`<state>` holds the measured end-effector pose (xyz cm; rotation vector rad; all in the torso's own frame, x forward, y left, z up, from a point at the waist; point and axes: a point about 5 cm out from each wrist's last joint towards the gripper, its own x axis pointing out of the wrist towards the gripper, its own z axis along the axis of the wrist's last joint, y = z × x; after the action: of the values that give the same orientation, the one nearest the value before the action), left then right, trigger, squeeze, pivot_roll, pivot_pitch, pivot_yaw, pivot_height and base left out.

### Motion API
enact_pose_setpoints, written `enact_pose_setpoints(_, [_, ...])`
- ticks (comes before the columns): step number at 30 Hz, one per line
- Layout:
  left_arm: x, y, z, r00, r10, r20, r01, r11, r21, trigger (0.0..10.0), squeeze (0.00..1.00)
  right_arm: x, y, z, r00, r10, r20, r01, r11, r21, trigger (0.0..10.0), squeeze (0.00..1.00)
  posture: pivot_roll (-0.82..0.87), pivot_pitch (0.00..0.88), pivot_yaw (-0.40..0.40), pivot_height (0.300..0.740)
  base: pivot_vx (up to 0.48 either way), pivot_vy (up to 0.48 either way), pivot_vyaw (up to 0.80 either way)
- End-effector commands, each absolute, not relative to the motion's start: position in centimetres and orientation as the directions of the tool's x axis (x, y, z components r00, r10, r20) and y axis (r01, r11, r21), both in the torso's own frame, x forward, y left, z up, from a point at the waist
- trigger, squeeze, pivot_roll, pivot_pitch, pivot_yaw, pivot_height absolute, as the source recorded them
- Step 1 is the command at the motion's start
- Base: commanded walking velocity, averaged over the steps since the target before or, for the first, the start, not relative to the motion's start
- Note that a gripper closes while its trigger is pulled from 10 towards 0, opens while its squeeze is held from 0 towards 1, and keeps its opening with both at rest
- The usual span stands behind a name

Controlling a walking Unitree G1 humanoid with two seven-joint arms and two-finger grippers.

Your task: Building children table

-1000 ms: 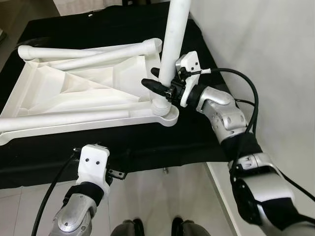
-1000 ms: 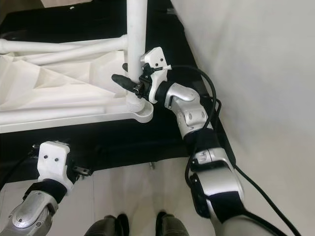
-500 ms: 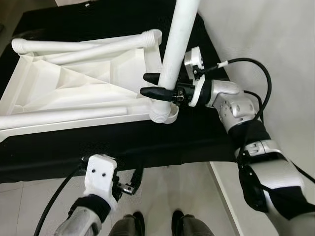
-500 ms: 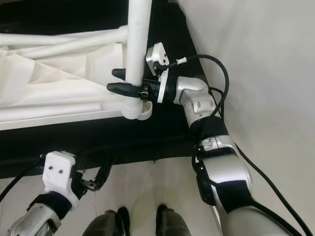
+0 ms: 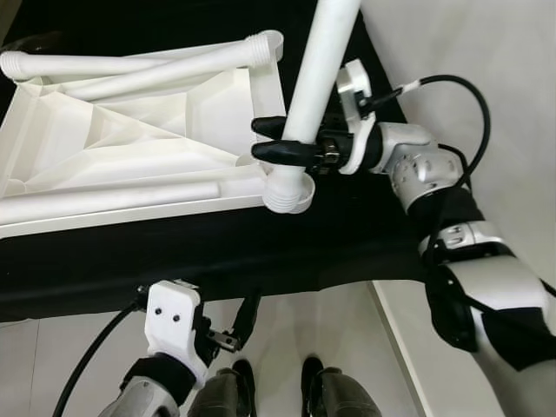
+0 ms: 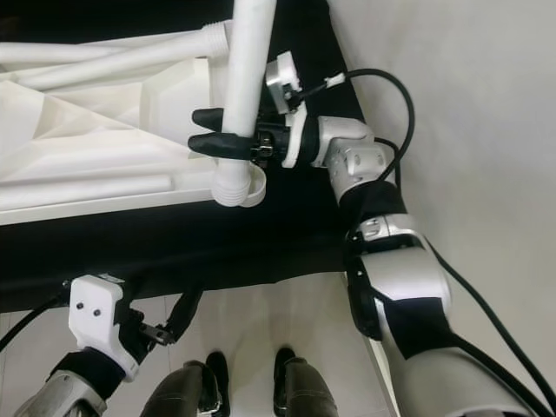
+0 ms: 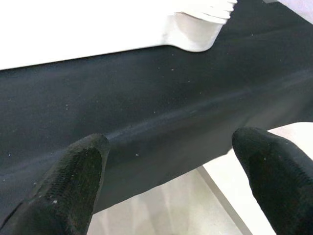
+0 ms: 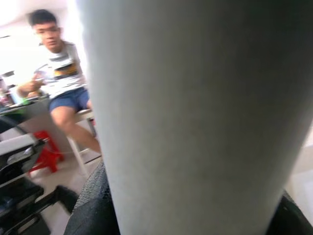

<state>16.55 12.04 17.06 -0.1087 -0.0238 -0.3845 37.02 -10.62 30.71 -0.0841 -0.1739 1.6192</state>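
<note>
a: at the tabletop's [image 5: 130, 148] near right corner socket [image 5: 291, 195], where is the leg [image 5: 317, 78] sitting?
b: its threaded end is now lifting out, tilted; right gripper [image 5: 278, 139] is pinching it.
a: left gripper [image 7: 166, 181]?
b: hanging spread, idle. thread needs re-seating.

Seen: 4 white legs – 1 upright [image 5: 317, 78], 3 flat on 1 upturned tabletop [image 5: 130, 130]; 2 grippers; 1 person [image 8: 61, 93] in bkgd.
</note>
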Motion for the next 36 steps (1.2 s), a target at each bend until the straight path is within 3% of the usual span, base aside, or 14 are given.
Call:
enact_pose_setpoints(1, [16.0, 11.9, 16.9, 0.922, -0.385, 0.035, 0.386, 0.916, -0.110, 10.0, 0.00, 37.0, -10.9, 28.7, -0.080, 0.997, -0.015, -0.992, -0.081, -0.094, 10.0, 0.00, 0.02, 0.419, 0.035, 0.740, 0.000, 0.000, 0.00])
enact_pose_setpoints(11, [15.4, 11.5, 17.0, 0.918, -0.394, 0.040, 0.396, 0.911, -0.117, 10.0, 0.00, 37.4, -9.9, 29.0, -0.049, 0.994, -0.097, -0.988, -0.063, -0.138, 10.0, 0.00, 0.01, 0.419, 0.024, 0.740, 0.000, 0.000, 0.00])
enact_pose_setpoints(24, [15.1, 11.4, 17.0, 0.916, -0.399, 0.040, 0.401, 0.908, -0.124, 10.0, 0.00, 37.2, -9.6, 29.1, -0.096, 0.975, -0.200, -0.982, -0.125, -0.139, 10.0, 0.00, 0.01, 0.422, 0.023, 0.740, 0.000, 0.000, 0.00])
enact_pose_setpoints(31, [15.1, 11.4, 17.1, 0.916, -0.398, 0.041, 0.400, 0.908, -0.124, 10.0, 0.00, 37.6, -9.3, 29.0, -0.039, 0.959, -0.279, -0.980, -0.091, -0.176, 10.0, 0.00, 0.01, 0.431, 0.024, 0.740, 0.000, 0.000, 0.00])
enact_pose_setpoints(36, [15.1, 11.4, 17.1, 0.917, -0.397, 0.041, 0.399, 0.909, -0.122, 10.0, 0.00, 37.6, -9.3, 29.0, -0.047, 0.948, -0.313, -0.979, -0.107, -0.176, 10.0, 0.00, 0.01, 0.437, 0.023, 0.740, 0.000, 0.000, 0.00])
